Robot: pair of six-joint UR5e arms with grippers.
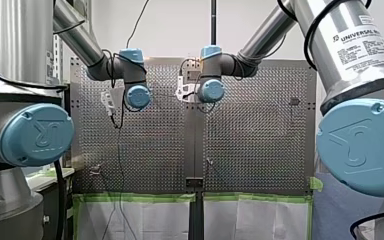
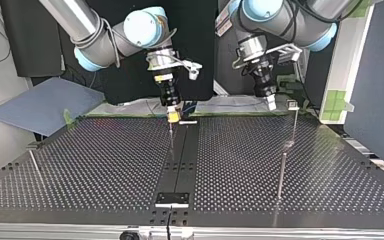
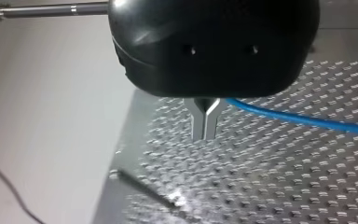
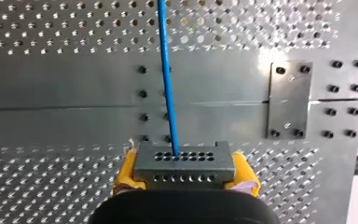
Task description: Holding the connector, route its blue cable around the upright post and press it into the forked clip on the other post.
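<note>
My right gripper (image 4: 186,182) is shut on a grey connector block (image 4: 185,163), held between its yellow pads (image 4: 123,175). The blue cable (image 4: 168,79) leaves the block and runs straight ahead over the table. In the top view this gripper (image 2: 173,114) hangs over the table's far middle. My left gripper (image 2: 270,103) hangs near a thin post topped by a forked clip (image 2: 293,105). Its metal fingers (image 3: 198,122) are shut tip to tip. The blue cable (image 3: 298,119) runs off from beside their root; whether it is pinched does not show. An upright post (image 2: 281,172) stands nearer the camera.
Another thin post (image 2: 35,167) stands at the top view's left. A flat black plate (image 2: 172,199) sits on the centre strip near the front edge. A folded blue-grey sheet (image 2: 45,105) lies beyond the table at the left. Both arms (image 1: 137,95) reach over the perforated table (image 1: 260,150).
</note>
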